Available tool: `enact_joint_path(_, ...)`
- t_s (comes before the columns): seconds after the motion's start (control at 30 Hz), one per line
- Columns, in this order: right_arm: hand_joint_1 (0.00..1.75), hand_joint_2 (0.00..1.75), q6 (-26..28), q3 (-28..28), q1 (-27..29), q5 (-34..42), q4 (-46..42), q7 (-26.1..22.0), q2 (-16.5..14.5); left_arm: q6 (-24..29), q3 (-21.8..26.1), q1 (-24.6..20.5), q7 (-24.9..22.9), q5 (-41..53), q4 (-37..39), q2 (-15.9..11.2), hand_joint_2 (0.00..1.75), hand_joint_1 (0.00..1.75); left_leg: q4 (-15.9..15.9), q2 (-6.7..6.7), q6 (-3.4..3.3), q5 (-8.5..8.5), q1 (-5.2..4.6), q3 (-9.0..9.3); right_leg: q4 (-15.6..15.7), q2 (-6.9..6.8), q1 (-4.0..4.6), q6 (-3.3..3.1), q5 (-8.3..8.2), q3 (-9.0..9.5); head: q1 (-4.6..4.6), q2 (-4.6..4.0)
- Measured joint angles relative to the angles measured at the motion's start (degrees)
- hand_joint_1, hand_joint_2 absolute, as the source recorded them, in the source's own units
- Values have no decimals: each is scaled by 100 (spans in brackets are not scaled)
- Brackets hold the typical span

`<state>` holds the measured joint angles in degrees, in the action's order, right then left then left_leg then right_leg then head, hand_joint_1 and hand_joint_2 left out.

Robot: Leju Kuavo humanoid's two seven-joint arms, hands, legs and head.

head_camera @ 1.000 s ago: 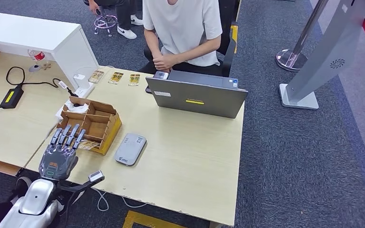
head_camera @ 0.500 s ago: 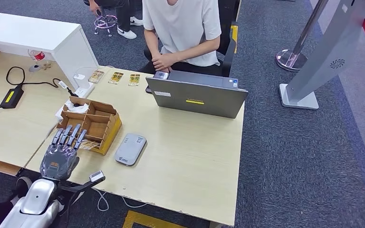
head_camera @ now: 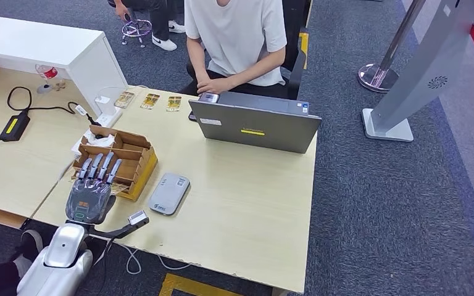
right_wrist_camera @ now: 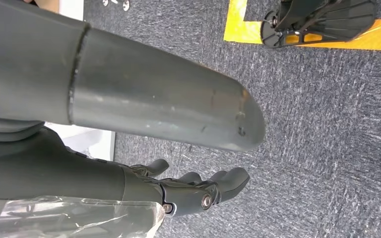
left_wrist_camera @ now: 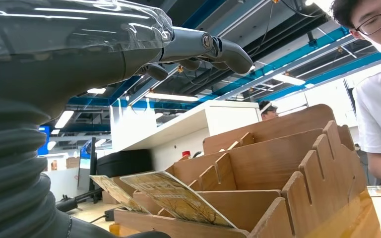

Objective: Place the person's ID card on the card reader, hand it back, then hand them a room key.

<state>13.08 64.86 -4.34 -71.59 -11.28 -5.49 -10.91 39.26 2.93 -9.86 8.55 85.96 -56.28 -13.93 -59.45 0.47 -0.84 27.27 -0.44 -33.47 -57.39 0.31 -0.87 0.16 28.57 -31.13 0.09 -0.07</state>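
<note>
My left hand (head_camera: 91,190) hovers over the front compartments of a wooden card box (head_camera: 133,150), fingers stretched out and holding nothing. In the left wrist view the hand (left_wrist_camera: 94,49) hangs above patterned key cards (left_wrist_camera: 176,197) that lean in the front slot of the box (left_wrist_camera: 278,163). The grey card reader (head_camera: 169,193) lies flat on the table just right of the box. A person in a white shirt (head_camera: 234,31) sits behind the laptop (head_camera: 256,126), hands by a small dark flat thing (head_camera: 208,97). My right hand (right_wrist_camera: 188,192) hangs over the carpet, fingers loosely apart, holding nothing.
Three patterned cards (head_camera: 150,100) lie in a row at the table's far edge. A power strip, cables and a black adapter (head_camera: 13,126) sit to the left, beside a white counter (head_camera: 49,46). The table's near right part (head_camera: 253,209) is bare wood.
My left hand has moved forward and a little right, so its fingers now reach over the box's front. The person's hands have dropped toward the dark thing behind the laptop.
</note>
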Motion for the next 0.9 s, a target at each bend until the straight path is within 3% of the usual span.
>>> enact_joint_path(0.9,0,0,-7,-8,1,21,2,-61,0,0,136,-56,-205,-13,12,87,175,0,1,-1,2,-2,1,-1,0,-1,1,0,0,0,0,0)
